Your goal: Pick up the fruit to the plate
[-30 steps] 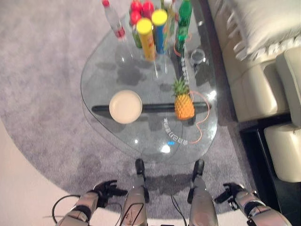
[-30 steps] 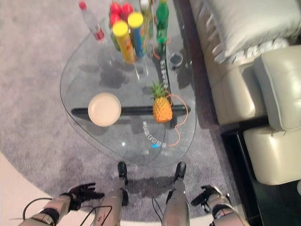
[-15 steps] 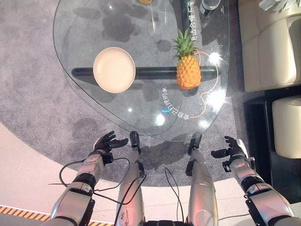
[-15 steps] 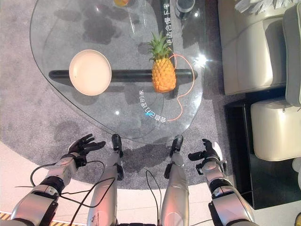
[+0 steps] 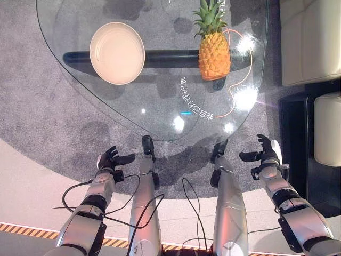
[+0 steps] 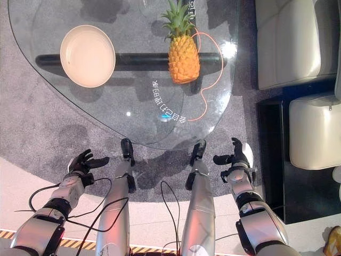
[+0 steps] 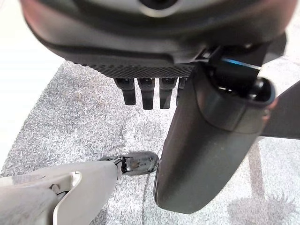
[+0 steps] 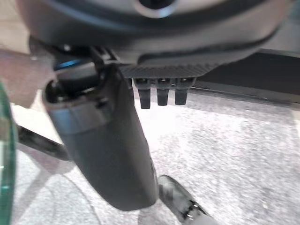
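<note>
A pineapple [image 5: 214, 50] with a green crown lies on its side on the glass table [image 5: 160, 120], toward its right side. A cream plate [image 5: 117, 53] lies on the table to the pineapple's left, with nothing on it. My left hand [image 5: 108, 160] hangs low, off the table's near edge at the left, fingers relaxed and holding nothing. My right hand [image 5: 265, 158] is level with it at the right, beside the table's near right corner, also open and holding nothing. Both wrist views look down at grey carpet past straight fingers [image 7: 141, 91].
A grey carpet [image 5: 48, 122] lies under the table. An orange cable [image 5: 237, 101] loops on the glass by the pineapple. Cream sofa cushions [image 5: 306, 40] and a dark side table [image 5: 298, 144] stand to the right. A dark bar [image 5: 160, 56] runs under the glass.
The camera has tilted down and nearer, so the bottles and cans at the table's far end have left the view. Both hands stay low and open.
</note>
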Robot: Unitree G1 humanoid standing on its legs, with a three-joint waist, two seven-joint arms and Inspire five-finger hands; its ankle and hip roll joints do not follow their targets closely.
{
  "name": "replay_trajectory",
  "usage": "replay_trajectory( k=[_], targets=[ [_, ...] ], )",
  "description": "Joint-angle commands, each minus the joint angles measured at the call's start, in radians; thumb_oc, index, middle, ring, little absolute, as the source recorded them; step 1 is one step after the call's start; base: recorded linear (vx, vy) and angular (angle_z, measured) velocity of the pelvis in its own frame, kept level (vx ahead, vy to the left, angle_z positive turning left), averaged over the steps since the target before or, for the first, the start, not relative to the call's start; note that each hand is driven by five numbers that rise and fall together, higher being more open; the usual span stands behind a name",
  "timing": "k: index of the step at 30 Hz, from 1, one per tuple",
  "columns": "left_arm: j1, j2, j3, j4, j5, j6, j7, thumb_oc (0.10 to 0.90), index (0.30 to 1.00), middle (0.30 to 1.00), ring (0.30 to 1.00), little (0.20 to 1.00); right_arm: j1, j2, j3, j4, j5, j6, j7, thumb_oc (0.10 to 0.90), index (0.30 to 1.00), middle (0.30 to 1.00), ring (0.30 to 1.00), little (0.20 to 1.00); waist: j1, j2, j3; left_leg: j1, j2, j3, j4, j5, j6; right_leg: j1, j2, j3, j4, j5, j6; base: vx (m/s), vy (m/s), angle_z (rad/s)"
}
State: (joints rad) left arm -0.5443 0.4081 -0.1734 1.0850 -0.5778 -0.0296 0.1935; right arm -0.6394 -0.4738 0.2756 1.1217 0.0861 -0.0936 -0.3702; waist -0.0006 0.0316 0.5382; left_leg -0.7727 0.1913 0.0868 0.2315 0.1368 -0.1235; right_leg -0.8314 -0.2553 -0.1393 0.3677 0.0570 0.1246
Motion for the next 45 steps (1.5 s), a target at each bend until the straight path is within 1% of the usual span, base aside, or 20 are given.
replay_trajectory(
  k=[1, 8, 11, 14, 16, 17, 18, 22, 23, 24, 26, 29, 33, 34, 36, 37, 38, 40, 44, 45],
  targets=[
    [0.039, 0.061, 0.024, 0.024, -0.004, -0.020, 0.042, 0.800, 0.900, 0.900, 0.900, 0.900, 0.030, -0.087, 0.015, -0.051, 0.001, -0.018, -0.058, 0.800, 0.900, 0.900, 0.900, 0.900, 0.014, -0.016, -0.018, -0.091, -0.008, -0.091, 0.191, -0.116, -0.014, -0.044, -0.039, 0.027, 0.045, -0.008, 0.045, 0.00, 0.000, 0.00],
    [0.040, 0.067, 0.015, 0.041, -0.004, -0.026, 0.014, 0.800, 0.900, 0.900, 0.900, 0.900, 0.011, -0.116, 0.009, -0.031, 0.027, -0.037, -0.118, 0.800, 0.900, 0.900, 0.900, 0.900, 0.017, -0.011, -0.018, -0.098, -0.008, -0.096, 0.188, -0.112, -0.016, -0.052, -0.044, 0.021, 0.047, -0.007, 0.046, 0.01, -0.011, 0.04],
    [0.052, 0.066, 0.007, 0.035, -0.003, -0.032, 0.008, 0.800, 0.900, 0.900, 0.900, 0.900, 0.006, -0.144, -0.037, -0.019, 0.095, -0.069, -0.204, 0.800, 0.900, 0.900, 0.900, 0.900, 0.020, -0.010, -0.018, -0.103, -0.003, -0.099, 0.192, -0.113, -0.018, -0.056, -0.045, 0.019, 0.055, -0.007, 0.047, 0.03, -0.021, 0.05],
    [0.064, 0.061, -0.006, 0.035, -0.007, -0.043, 0.009, 0.800, 0.900, 0.900, 0.900, 0.900, -0.002, -0.177, -0.107, -0.018, 0.172, -0.127, -0.295, 0.800, 0.900, 0.900, 0.900, 0.900, 0.023, -0.010, -0.018, -0.105, -0.001, -0.102, 0.194, -0.115, -0.017, -0.057, -0.047, 0.017, 0.060, -0.007, 0.047, 0.03, -0.023, 0.04],
    [0.069, 0.060, -0.010, 0.037, -0.008, -0.046, 0.009, 0.800, 0.900, 0.900, 0.900, 0.900, -0.008, -0.192, -0.135, -0.025, 0.201, -0.153, -0.323, 0.800, 0.900, 0.900, 0.900, 0.900, 0.023, -0.010, -0.018, -0.106, 0.001, -0.104, 0.196, -0.118, -0.017, -0.058, -0.048, 0.016, 0.063, -0.007, 0.048, 0.01, -0.008, 0.02],
    [0.074, 0.059, -0.013, 0.038, -0.009, -0.049, 0.009, 0.800, 0.900, 0.900, 0.900, 0.900, -0.014, -0.202, -0.159, -0.048, 0.217, -0.186, -0.369, 0.800, 0.900, 0.900, 0.900, 0.900, 0.022, -0.010, -0.018, -0.104, 0.001, -0.104, 0.194, -0.119, -0.017, -0.056, -0.048, 0.013, 0.061, -0.006, 0.049, 0.02, -0.010, 0.07],
    [0.078, 0.057, -0.014, 0.039, -0.009, -0.052, 0.008, 0.800, 0.900, 0.900, 0.900, 0.900, -0.016, -0.207, -0.170, -0.074, 0.219, -0.198, -0.396, 0.800, 0.900, 0.900, 0.900, 0.900, 0.022, -0.011, -0.018, -0.103, 0.002, -0.104, 0.191, -0.119, -0.017, -0.056, -0.049, 0.012, 0.060, -0.004, 0.049, 0.02, -0.006, 0.05],
    [0.088, 0.053, -0.018, 0.034, -0.013, -0.058, 0.011, 0.800, 0.900, 0.900, 0.900, 0.900, -0.022, -0.221, -0.178, -0.132, 0.215, -0.203, -0.446, 0.800, 0.900, 0.900, 0.900, 0.900, 0.020, -0.011, -0.018, -0.101, 0.001, -0.104, 0.187, -0.117, -0.017, -0.055, -0.049, 0.010, 0.057, -0.003, 0.048, 0.00, 0.000, 0.00],
    [0.099, 0.045, -0.021, 0.021, -0.015, -0.060, 0.018, 0.800, 0.900, 0.900, 0.900, 0.900, -0.029, -0.233, -0.180, -0.228, 0.208, -0.185, -0.510, 0.800, 0.900, 0.900, 0.900, 0.900, 0.016, -0.011, -0.018, -0.098, -0.002, -0.104, 0.183, -0.116, -0.016, -0.055, -0.049, 0.009, 0.057, -0.002, 0.047, 0.00, 0.000, 0.00],
    [0.101, 0.043, -0.021, 0.019, -0.014, -0.060, 0.019, 0.800, 0.900, 0.900, 0.900, 0.900, -0.028, -0.234, -0.181, -0.241, 0.205, -0.187, -0.520, 0.800, 0.900, 0.900, 0.900, 0.900, 0.016, -0.011, -0.018, -0.098, -0.002, -0.104, 0.183, -0.116, -0.016, -0.055, -0.049, 0.008, 0.057, -0.002, 0.047, 0.02, 0.033, -0.01],
    [0.110, 0.039, -0.025, 0.006, -0.017, -0.062, 0.025, 0.800, 0.900, 0.900, 0.900, 0.900, -0.034, -0.243, -0.175, -0.348, 0.197, -0.188, -0.586, 0.800, 0.900, 0.900, 0.900, 0.900, 0.013, -0.011, -0.018, -0.093, -0.004, -0.101, 0.174, -0.115, -0.016, -0.051, -0.051, 0.004, 0.051, -0.002, 0.047, 0.00, 0.000, 0.00],
    [0.108, 0.034, -0.029, 0.007, -0.023, -0.066, 0.027, 0.800, 0.900, 0.900, 0.900, 0.900, -0.058, -0.255, -0.175, -0.409, 0.184, -0.222, -0.618, 0.800, 0.900, 0.900, 0.900, 0.900, 0.010, -0.008, -0.018, -0.092, -0.008, -0.101, 0.169, -0.114, -0.015, -0.052, -0.053, 0.001, 0.049, -0.003, 0.046, 0.00, 0.000, 0.00],
    [0.107, 0.030, -0.030, 0.010, -0.022, -0.068, 0.018, 0.800, 0.900, 0.900, 0.900, 0.900, -0.083, -0.268, -0.168, -0.496, 0.166, -0.240, -0.642, 0.800, 0.900, 0.900, 0.900, 0.900, 0.008, -0.002, -0.018, -0.093, -0.012, -0.101, 0.167, -0.113, -0.014, -0.055, -0.056, 0.001, 0.048, -0.003, 0.047, 0.00, 0.010, 0.01],
    [0.111, 0.028, -0.031, 0.010, -0.024, -0.071, 0.017, 0.800, 0.900, 0.900, 0.900, 0.900, -0.092, -0.268, -0.162, -0.554, 0.148, -0.243, -0.648, 0.800, 0.900, 0.900, 0.900, 0.900, 0.007, 0.001, -0.018, -0.093, -0.014, -0.101, 0.164, -0.111, -0.014, -0.056, -0.057, 0.002, 0.046, -0.003, 0.047, 0.00, 0.033, 0.02],
    [0.114, 0.025, -0.030, 0.007, -0.023, -0.071, 0.018, 0.800, 0.900, 0.900, 0.900, 0.900, -0.097, -0.264, -0.154, -0.605, 0.124, -0.236, -0.649, 0.800, 0.900, 0.900, 0.900, 0.900, 0.007, 0.002, -0.018, -0.092, -0.014, -0.100, 0.162, -0.109, -0.013, -0.057, -0.058, 0.003, 0.046, -0.003, 0.047, 0.00, 0.016, 0.01],
    [0.116, 0.020, -0.027, 0.003, -0.019, -0.072, 0.020, 0.800, 0.900, 0.900, 0.900, 0.900, -0.105, -0.257, -0.142, -0.671, 0.090, -0.213, -0.650, 0.800, 0.900, 0.900, 0.900, 0.900, 0.007, 0.003, -0.018, -0.089, -0.015, -0.098, 0.156, -0.107, -0.012, -0.056, -0.058, 0.004, 0.044, -0.003, 0.048, 0.00, 0.000, 0.00],
    [0.117, 0.020, -0.027, 0.003, -0.019, -0.072, 0.020, 0.800, 0.900, 0.900, 0.900, 0.900, -0.105, -0.257, -0.142, -0.672, 0.089, -0.212, -0.650, 0.800, 0.900, 0.900, 0.900, 0.900, 0.007, 0.003, -0.018, -0.089, -0.015, -0.098, 0.156, -0.107, -0.012, -0.056, -0.058, 0.004, 0.044, -0.003, 0.048, 0.00, 0.000, 0.00],
    [0.124, 0.012, -0.020, -0.006, -0.010, -0.072, 0.021, 0.800, 0.900, 0.900, 0.900, 0.900, -0.117, -0.248, -0.124, -0.751, 0.046, -0.184, -0.641, 0.800, 0.900, 0.900, 0.900, 0.900, 0.007, 0.005, -0.018, -0.083, -0.017, -0.095, 0.146, -0.103, -0.012, -0.052, -0.058, 0.003, 0.038, -0.004, 0.048, 0.00, 0.016, -0.01],
    [0.128, 0.001, -0.009, -0.017, 0.004, -0.064, 0.014, 0.800, 0.900, 0.900, 0.900, 0.900, -0.136, -0.232, -0.089, -0.849, 0.023, -0.116, -0.576, 0.800, 0.900, 0.900, 0.900, 0.900, 0.009, 0.012, -0.018, -0.075, -0.021, -0.088, 0.133, -0.095, -0.011, -0.045, -0.060, -0.001, 0.030, -0.004, 0.047, 0.00, 0.016, -0.01],
    [0.129, 0.001, -0.008, -0.017, 0.005, -0.064, 0.013, 0.800, 0.900, 0.900, 0.900, 0.900, -0.139, -0.232, -0.083, -0.856, 0.021, -0.111, -0.569, 0.800, 0.900, 0.900, 0.900, 0.900, 0.010, 0.012, -0.018, -0.074, -0.021, -0.087, 0.131, -0.094, -0.011, -0.044, -0.061, -0.001, 0.029, -0.003, 0.047, 0.00, 0.000, 0.00]
  ],
)
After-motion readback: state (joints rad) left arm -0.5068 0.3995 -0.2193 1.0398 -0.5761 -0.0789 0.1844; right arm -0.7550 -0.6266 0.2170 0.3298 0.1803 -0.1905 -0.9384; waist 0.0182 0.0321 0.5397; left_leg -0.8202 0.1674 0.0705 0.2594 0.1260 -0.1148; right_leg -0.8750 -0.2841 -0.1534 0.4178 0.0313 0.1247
